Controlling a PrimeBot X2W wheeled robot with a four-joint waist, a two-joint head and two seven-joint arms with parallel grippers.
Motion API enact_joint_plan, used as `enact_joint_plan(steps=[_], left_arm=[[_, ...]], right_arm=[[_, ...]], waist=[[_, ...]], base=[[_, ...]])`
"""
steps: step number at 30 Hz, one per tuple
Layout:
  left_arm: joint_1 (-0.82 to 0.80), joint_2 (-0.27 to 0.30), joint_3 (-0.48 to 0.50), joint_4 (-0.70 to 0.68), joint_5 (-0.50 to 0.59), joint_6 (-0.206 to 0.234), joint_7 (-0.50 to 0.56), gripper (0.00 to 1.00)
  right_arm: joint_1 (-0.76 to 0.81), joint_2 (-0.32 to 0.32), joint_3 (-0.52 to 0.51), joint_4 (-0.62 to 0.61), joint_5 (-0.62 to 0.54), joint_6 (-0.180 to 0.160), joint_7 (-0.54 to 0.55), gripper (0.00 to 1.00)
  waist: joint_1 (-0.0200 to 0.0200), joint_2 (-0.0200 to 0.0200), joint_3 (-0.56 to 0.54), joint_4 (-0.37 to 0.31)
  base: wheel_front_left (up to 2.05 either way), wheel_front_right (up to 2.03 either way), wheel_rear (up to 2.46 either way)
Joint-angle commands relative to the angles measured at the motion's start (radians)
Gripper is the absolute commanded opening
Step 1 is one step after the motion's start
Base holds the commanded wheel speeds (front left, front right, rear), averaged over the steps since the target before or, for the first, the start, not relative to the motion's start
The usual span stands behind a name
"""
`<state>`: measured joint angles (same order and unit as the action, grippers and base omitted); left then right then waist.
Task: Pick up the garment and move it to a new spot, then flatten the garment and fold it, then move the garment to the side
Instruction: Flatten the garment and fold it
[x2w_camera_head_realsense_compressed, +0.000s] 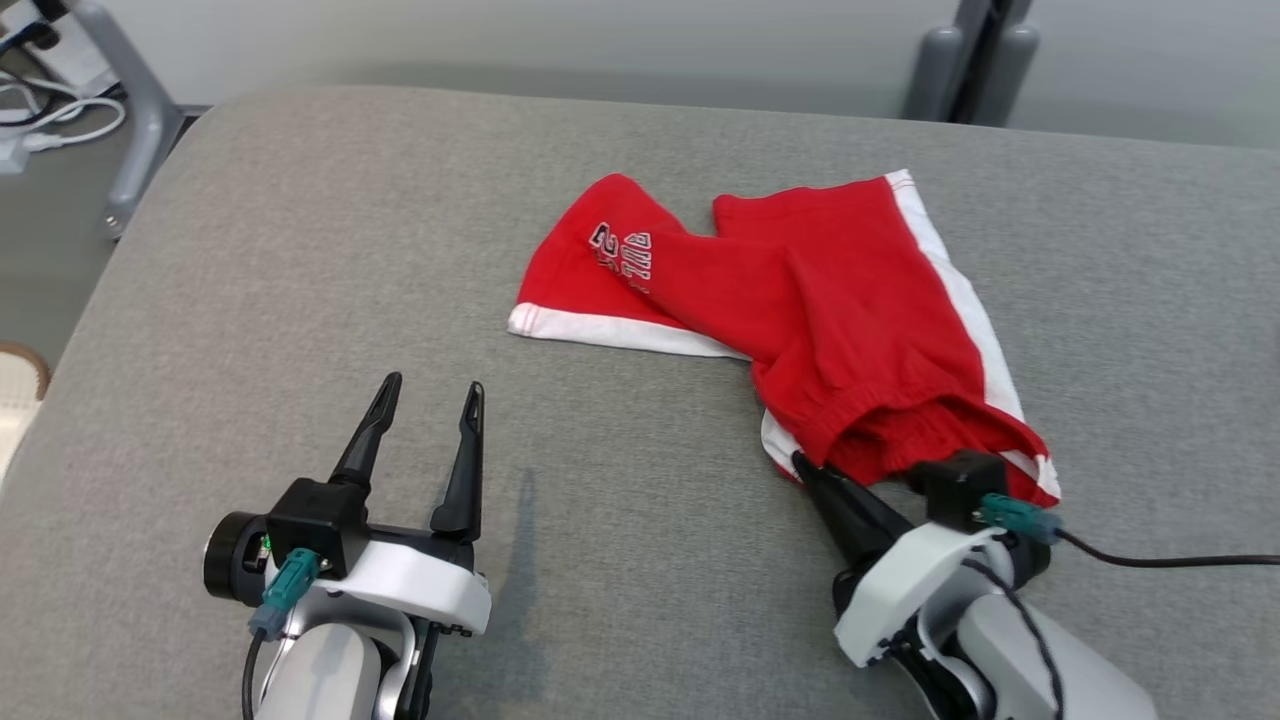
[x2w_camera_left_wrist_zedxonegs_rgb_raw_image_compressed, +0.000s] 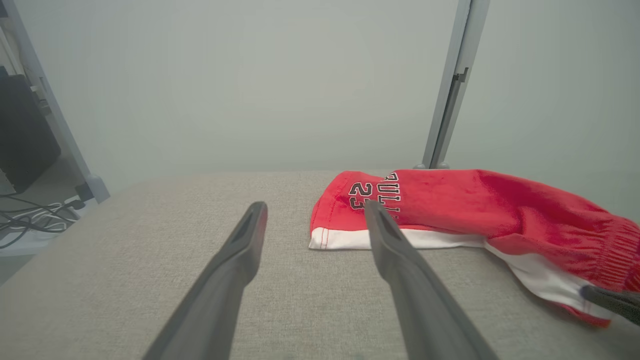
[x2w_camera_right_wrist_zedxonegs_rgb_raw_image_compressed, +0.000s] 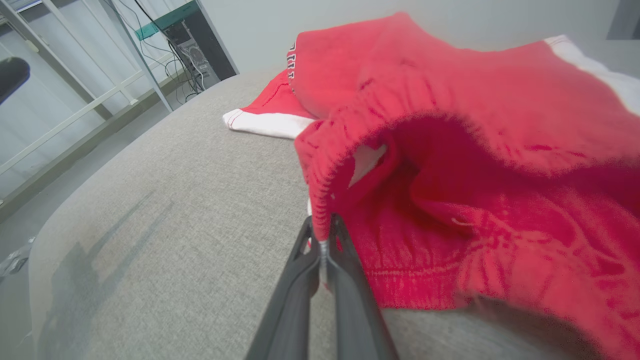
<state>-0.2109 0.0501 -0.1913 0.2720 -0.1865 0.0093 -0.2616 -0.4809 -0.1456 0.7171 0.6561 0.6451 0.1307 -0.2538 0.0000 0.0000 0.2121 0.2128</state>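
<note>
The shorts (x2w_camera_head_realsense_compressed: 800, 290) lie crumpled right of the middle of the worktop (x2w_camera_head_realsense_compressed: 300, 250), with the legs toward the far edge, the waistband (x2w_camera_right_wrist_zedxonegs_rgb_raw_image_compressed: 320, 165) toward the near side, and one leg crossed over the other. The right gripper (x2w_camera_right_wrist_zedxonegs_rgb_raw_image_compressed: 322, 222) is clenched on the waistband's left end, pinching what looks like only the very rim of the elastic, with a sliver of white showing between the fingers. That thin bite is the main risk: if the arm lifts or pulls quickly, the weight of the cloth could pull the rim out and drop the shorts short of the new spot. The bite may also take in just one layer of the waist. In that case the opening would gape on lifting, the shorts would hang lopsided from one corner, and the crossed leg would stay twisted, which would make flattening harder. A low carry would likely drag the white hem (x2w_camera_head_realsense_compressed: 610, 328) across the rough grey cover and bunch it. The left gripper (x2w_camera_head_realsense_compressed: 433, 385) is released, with its fingers spread, near the near-left part of the worktop and well apart from the shorts, so it gives no support.
</note>
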Motion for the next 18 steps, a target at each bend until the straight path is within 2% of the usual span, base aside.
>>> enact_joint_plan(steps=[1,6,11,18], left_arm=[[0.011,0.003,0.01,0.003,-0.003,-0.003,-0.004,1.0],[0.017,0.002,0.024,0.014,0.003,-0.009,-0.004,1.0],[0.012,0.002,0.036,0.023,0.009,-0.015,-0.004,1.0],[-0.004,0.002,0.026,0.096,0.019,-0.046,-0.004,1.0]], right_arm=[[0.02,-0.026,-0.001,-0.027,0.025,0.0,-0.005,0.0],[0.09,-0.145,-0.006,-0.147,0.121,0.0,0.05,0.0],[0.159,-0.267,-0.064,-0.248,0.183,0.0,0.104,0.0],[0.212,-0.331,-0.114,-0.352,0.248,0.0,0.176,0.0]], waist=[[0.0,0.0,-0.012,-0.03],[0.0,0.0,-0.034,-0.093],[0.0,0.0,-0.042,-0.15],[0.0,0.0,-0.037,-0.196]], base=[[0.0,0.0,0.0],[0.0,0.0,0.0],[0.0,0.0,0.0],[0.0,0.0,0.0]])
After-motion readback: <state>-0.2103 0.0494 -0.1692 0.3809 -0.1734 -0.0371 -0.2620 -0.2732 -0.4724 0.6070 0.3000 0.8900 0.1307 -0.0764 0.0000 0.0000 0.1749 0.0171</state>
